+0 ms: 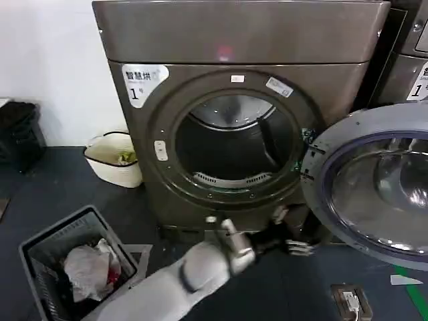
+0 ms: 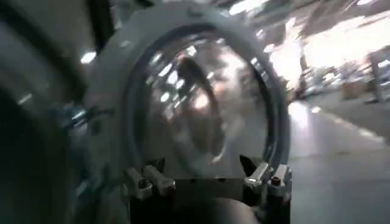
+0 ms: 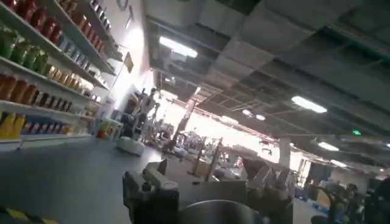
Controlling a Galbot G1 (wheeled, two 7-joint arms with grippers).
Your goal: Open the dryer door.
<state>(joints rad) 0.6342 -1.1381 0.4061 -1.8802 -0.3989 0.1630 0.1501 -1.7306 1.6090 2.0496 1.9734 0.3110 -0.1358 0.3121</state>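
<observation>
Head view: dryer door [image 1: 374, 187] hangs swung wide at right of the dryer [image 1: 241, 40], drum exposed — opening looks done. Left gripper [image 1: 297, 246] sits low beneath the door's edge, fingers spread, holding nothing.

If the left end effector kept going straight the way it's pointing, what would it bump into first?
Probably the dryer door: the open left end effector faces its glass inner side with nothing between. How far off is hard to tell.
</observation>
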